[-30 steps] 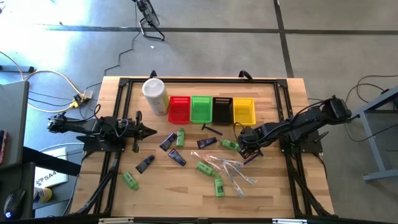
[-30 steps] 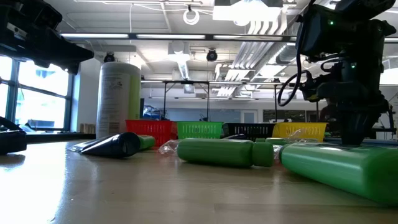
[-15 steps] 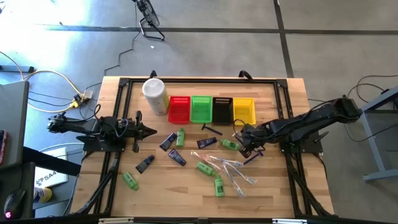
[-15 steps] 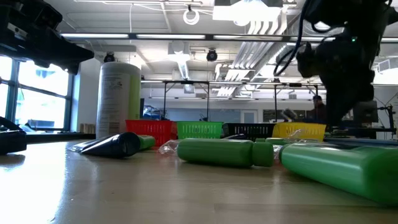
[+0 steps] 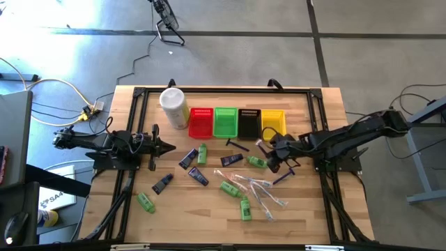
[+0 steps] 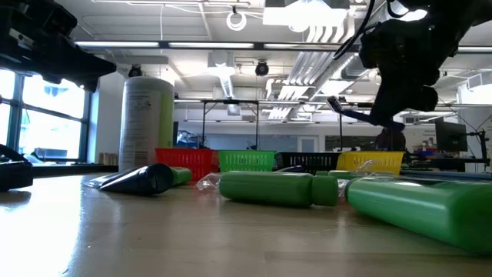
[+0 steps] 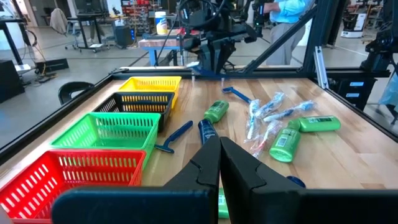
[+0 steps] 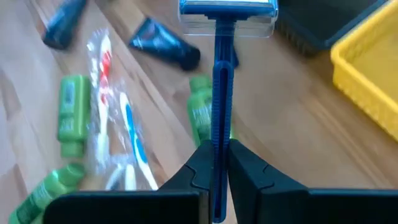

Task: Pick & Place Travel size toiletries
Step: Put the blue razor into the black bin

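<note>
Evidently lifted for carrying: right gripper (image 8: 214, 163) jaws clamped on blue razor (image 8: 222, 74) handle, head forward, above worktop (image 5: 313, 202), yellow basket (image 5: 273, 124) just beside. Left gripper (image 7: 219, 163) parked, jaws closed, empty.

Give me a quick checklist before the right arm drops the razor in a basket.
1. Razor clamped in right gripper: ok, fingers shut on its handle.
2. Razor lifted off the table: ok.
3. Gripper over a basket: not ok, it is in front of the yellow basket.
4. Yellow basket empty: ok.
5. Left gripper clear of the path: ok, parked at the table's left side, shut.
</note>
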Robot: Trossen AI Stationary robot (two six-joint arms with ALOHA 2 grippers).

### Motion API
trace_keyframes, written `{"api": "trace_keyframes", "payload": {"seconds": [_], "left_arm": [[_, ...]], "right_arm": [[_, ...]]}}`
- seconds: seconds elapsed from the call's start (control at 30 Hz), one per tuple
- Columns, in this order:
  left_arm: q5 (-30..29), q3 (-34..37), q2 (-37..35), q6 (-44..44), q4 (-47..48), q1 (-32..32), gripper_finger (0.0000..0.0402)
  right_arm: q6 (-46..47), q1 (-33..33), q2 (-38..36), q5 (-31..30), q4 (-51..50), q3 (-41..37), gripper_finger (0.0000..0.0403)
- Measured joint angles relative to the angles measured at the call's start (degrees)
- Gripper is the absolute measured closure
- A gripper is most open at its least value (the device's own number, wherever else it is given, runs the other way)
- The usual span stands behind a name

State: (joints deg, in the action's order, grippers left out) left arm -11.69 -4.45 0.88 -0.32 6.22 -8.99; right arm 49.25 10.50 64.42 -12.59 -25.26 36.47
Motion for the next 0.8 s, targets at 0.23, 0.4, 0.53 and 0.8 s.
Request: {"api": "trace_keyframes", "payload": {"seconds": [0.23,0.4,0.53,0.8], "left_arm": [[0.01,0.00,0.01,0.02,-0.02,-0.01,0.0394],[0.01,0.00,0.00,0.02,-0.02,-0.02,0.0394],[0.01,0.00,-0.01,0.00,-0.04,-0.02,0.0394],[0.02,0.02,0.00,0.02,-0.04,-0.01,0.0394]], "right_arm": [[-2.80,0.00,0.02,-6.81,4.82,0.00,0.0383],[-6.18,-0.90,0.02,-11.67,11.93,0.00,0.0383],[-8.43,-2.13,0.02,-14.27,14.13,0.00,0.0383],[-10.36,-4.96,0.89,-19.02,17.82,0.00,0.0382]]}}
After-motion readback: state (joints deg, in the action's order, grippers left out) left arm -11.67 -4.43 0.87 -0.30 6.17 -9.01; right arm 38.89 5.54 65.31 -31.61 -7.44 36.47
